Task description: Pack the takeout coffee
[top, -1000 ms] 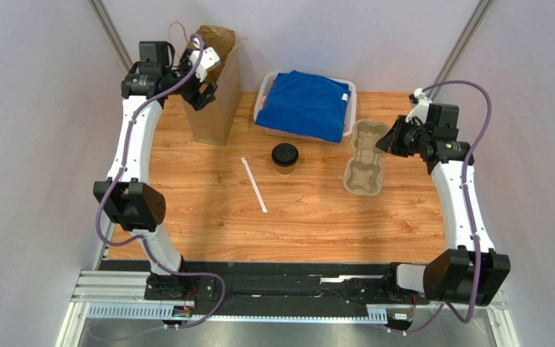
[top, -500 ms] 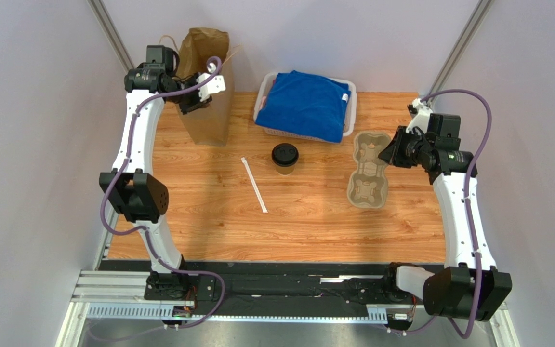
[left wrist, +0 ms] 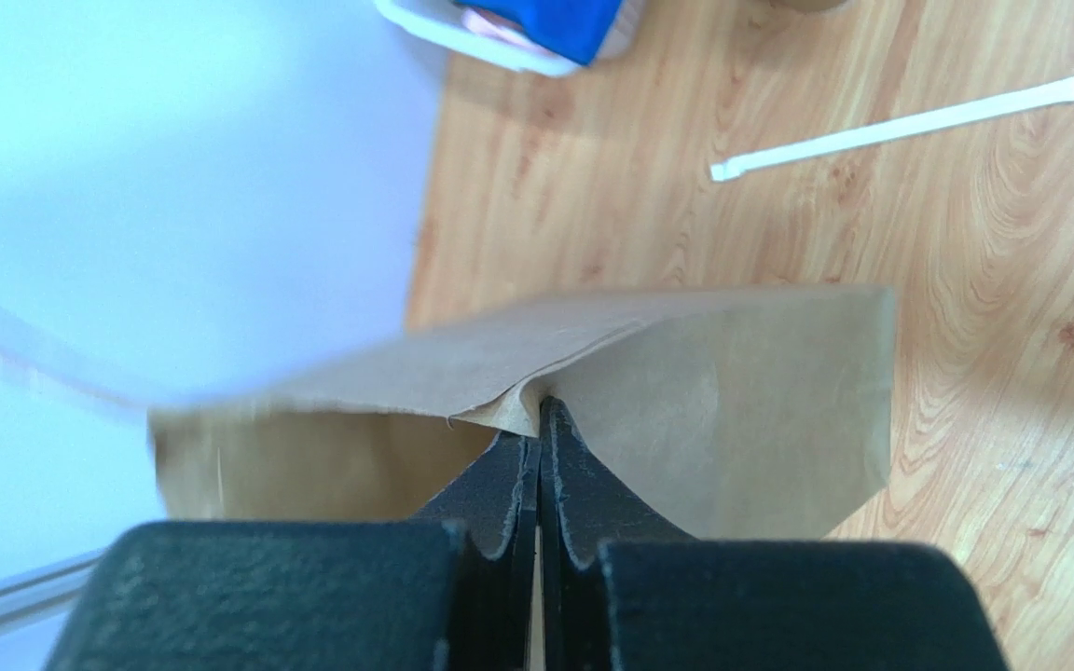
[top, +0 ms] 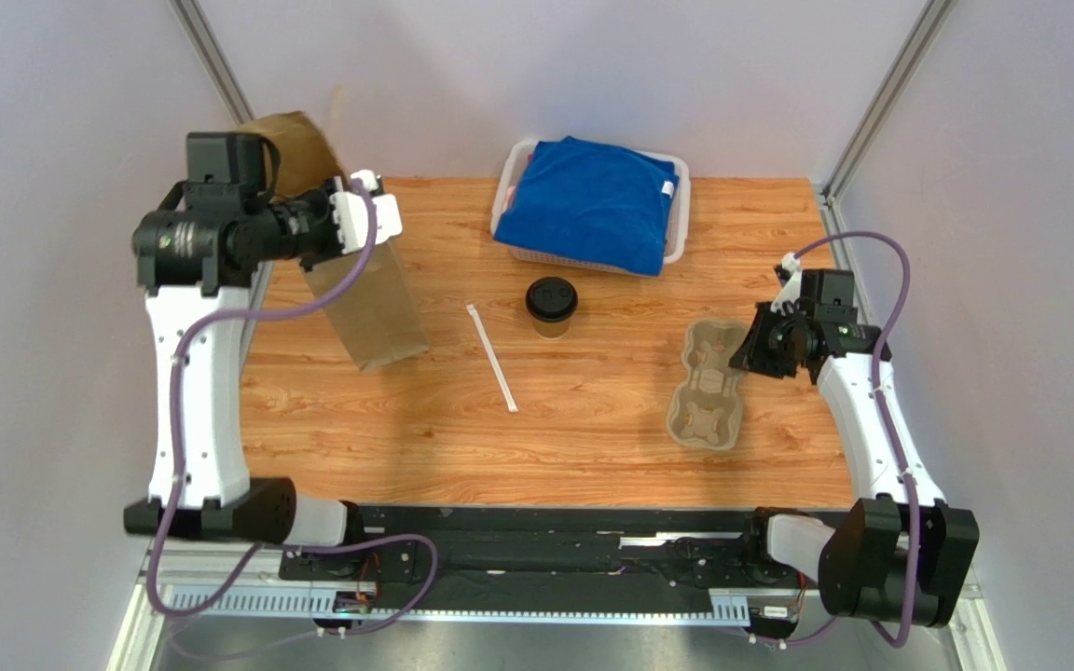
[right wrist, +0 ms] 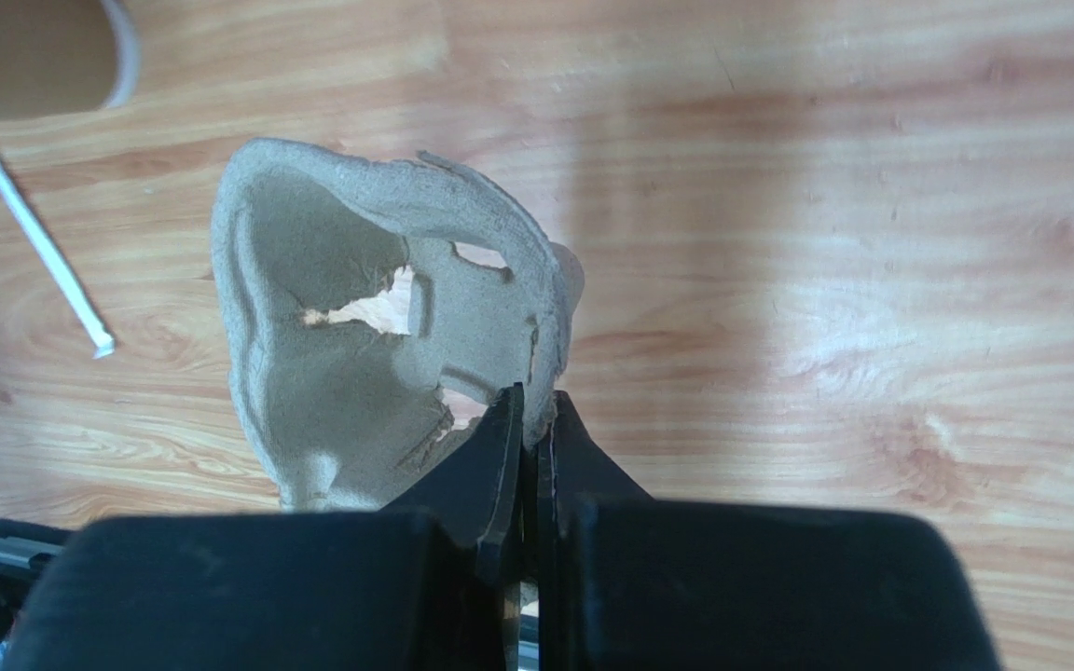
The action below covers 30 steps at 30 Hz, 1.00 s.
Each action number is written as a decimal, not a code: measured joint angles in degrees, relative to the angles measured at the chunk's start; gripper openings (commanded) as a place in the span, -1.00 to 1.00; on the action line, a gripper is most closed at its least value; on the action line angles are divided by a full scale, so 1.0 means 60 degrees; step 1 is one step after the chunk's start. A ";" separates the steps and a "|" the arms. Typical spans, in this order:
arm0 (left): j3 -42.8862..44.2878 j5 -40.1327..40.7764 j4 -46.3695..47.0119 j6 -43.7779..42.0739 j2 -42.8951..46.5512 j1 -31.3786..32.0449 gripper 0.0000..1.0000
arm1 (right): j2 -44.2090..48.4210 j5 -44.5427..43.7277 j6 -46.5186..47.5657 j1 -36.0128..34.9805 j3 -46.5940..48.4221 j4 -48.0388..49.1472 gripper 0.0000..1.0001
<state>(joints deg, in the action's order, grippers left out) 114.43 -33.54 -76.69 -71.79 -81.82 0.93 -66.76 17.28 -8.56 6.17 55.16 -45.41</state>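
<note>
The takeout coffee (top: 551,305), a brown paper cup with a black lid, stands upright mid-table, apart from both grippers; its side (right wrist: 25,56) shows at the top left of the right wrist view. My left gripper (top: 361,228) (left wrist: 540,414) is shut on the rim of the tall brown paper bag (top: 368,305) (left wrist: 725,406), which leans over at the table's left. My right gripper (top: 754,348) (right wrist: 537,415) is shut on the edge of the grey pulp cup carrier (top: 707,389) (right wrist: 333,350), right of the cup.
A white straw (top: 492,358) (left wrist: 907,129) (right wrist: 32,238) lies flat between bag and cup. A white basket (top: 506,189) holding a blue cloth (top: 595,203) sits at the back centre. Grey walls close in left and right.
My left gripper has shut on the bag's rim and pulled the bag left and nearer, tilting it. My right gripper has lowered the carrier toward the near edge.
</note>
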 measured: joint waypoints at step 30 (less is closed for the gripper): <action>-0.1155 -0.2025 -0.0328 0.6215 0.2605 0.3362 -1.00 | 0.0382 -0.0729 -0.1089 0.0965 -0.0947 0.1599 -1.00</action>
<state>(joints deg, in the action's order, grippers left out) 107.50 -45.69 -78.65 -34.50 -66.19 21.10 -64.47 12.91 -15.09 11.97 49.47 -35.81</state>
